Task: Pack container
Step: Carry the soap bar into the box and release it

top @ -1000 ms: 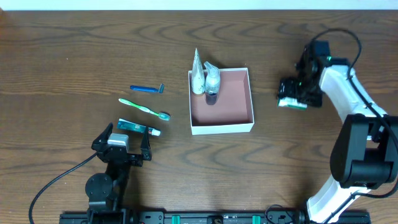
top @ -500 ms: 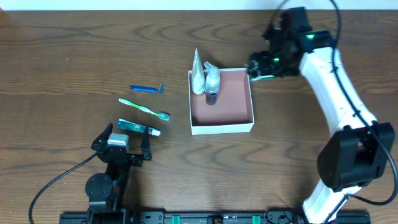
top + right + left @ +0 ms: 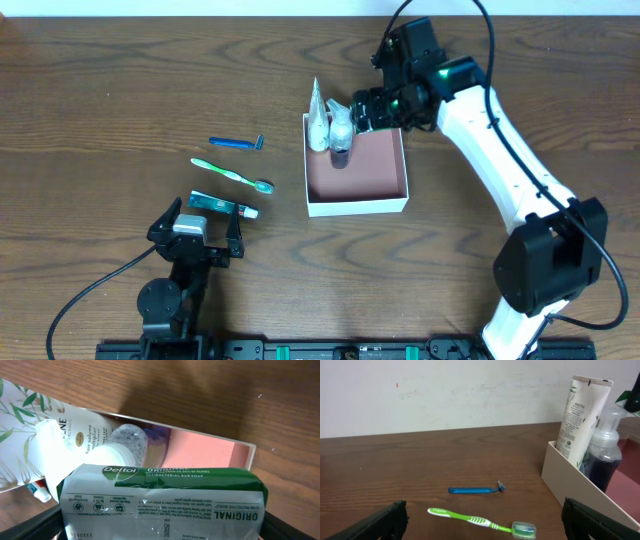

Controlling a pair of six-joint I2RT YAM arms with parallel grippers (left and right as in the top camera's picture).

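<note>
Gently now: soap packet poised over the box

Right at this moment the right hand (image 3: 372, 108) hangs over the 1 o'clock corner of the container (image 3: 357, 206), clamped on a green-and-white soap packet (image 3: 160, 500) that lies crosswise between its fingers. The container sits near the middle of the table (image 3: 100, 100). A shampoo tube (image 3: 318, 120) and a pump bottle (image 3: 342, 135) stand in its 11 o'clock corner, and the rest of its pink floor is bare.

The step in hand looks like setting the soap inside. To do it well, the packet should travel toward 5 o'clock, away from the pump bottle just beside it, so that neither upright item gets tipped. It should stay level, clear the 12 o'clock wall, and come low before the fingers part, so it lands flat.

The left hand (image 3: 200, 222) rests at 8 o'clock with its fingers wide apart and holds nothing. A razor (image 3: 236, 143), a toothbrush (image 3: 232, 175) and a toothpaste tube (image 3: 222, 206) wait at the container's 9 o'clock.
</note>
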